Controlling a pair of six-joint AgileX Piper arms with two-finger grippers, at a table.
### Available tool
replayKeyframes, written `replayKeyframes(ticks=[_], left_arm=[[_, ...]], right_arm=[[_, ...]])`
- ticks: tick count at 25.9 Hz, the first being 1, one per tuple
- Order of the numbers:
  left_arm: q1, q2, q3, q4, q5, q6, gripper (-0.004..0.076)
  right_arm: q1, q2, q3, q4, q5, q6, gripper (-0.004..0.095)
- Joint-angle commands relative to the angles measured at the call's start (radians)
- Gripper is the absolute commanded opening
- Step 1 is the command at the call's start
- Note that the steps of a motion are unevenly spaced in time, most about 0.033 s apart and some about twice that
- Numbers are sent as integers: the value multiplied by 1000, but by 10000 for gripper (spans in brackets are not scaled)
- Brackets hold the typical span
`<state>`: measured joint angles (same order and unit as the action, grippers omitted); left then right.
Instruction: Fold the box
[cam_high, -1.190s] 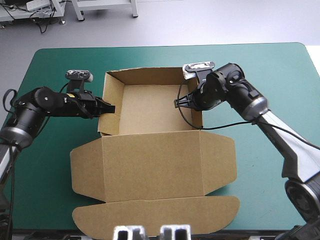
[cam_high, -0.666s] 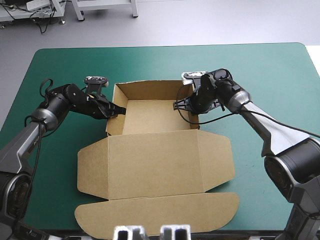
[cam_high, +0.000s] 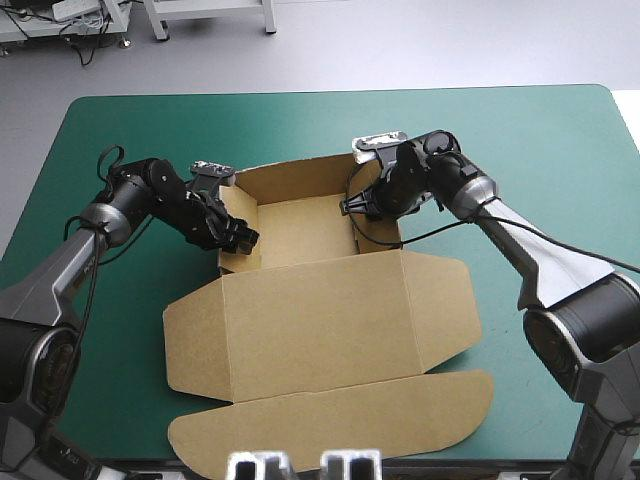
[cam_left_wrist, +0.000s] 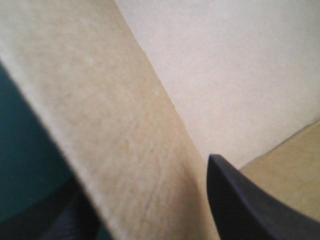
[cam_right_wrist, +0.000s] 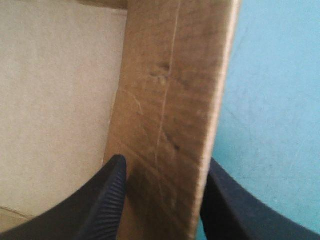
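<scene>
The brown box (cam_high: 300, 228) stands as an open tray at mid-table, its walls raised. Its lid (cam_high: 320, 325) lies flat toward the table's front edge, with a rounded flap (cam_high: 330, 425) beyond it. My left gripper (cam_high: 240, 238) is at the tray's left wall, near the lid's hinge. In the left wrist view that gripper (cam_left_wrist: 145, 175) has the wall (cam_left_wrist: 115, 130) between its black fingers. My right gripper (cam_high: 350, 205) is at the right wall. There the gripper (cam_right_wrist: 166, 161) straddles the wall (cam_right_wrist: 170, 90), one finger inside the tray and one outside.
Teal-green cover (cam_high: 540, 150) shows to the left, right and far side of the box. The lid's rounded flap reaches close to the table's front edge.
The left gripper has slid along the left wall toward the lid's hinge. The tray has narrowed and the whole box has turned a little, its lid shifting to the right.
</scene>
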<state>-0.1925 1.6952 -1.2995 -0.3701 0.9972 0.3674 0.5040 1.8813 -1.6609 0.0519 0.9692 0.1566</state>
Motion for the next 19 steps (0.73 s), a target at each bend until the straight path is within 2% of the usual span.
replayKeyframes(ticks=[1, 6, 9, 14, 19], left_arm=[[-12, -37, -20, -43, 9, -9, 470], [-12, -37, -29, -40, -21, -9, 470], [-12, -37, -62, -16, -11, -16, 470], [-3, -37, -189, -8, 90, -16, 470], [-3, -37, -347, 88, 233, -88, 470]], right_arm=[[5, -53, -79, 1, -21, -13, 424], [5, -53, -105, -119, 24, -11, 424], [5, -55, -107, -116, 24, -11, 424], [5, -81, -138, -115, 35, -13, 424], [5, -108, -220, -117, 74, -13, 424]])
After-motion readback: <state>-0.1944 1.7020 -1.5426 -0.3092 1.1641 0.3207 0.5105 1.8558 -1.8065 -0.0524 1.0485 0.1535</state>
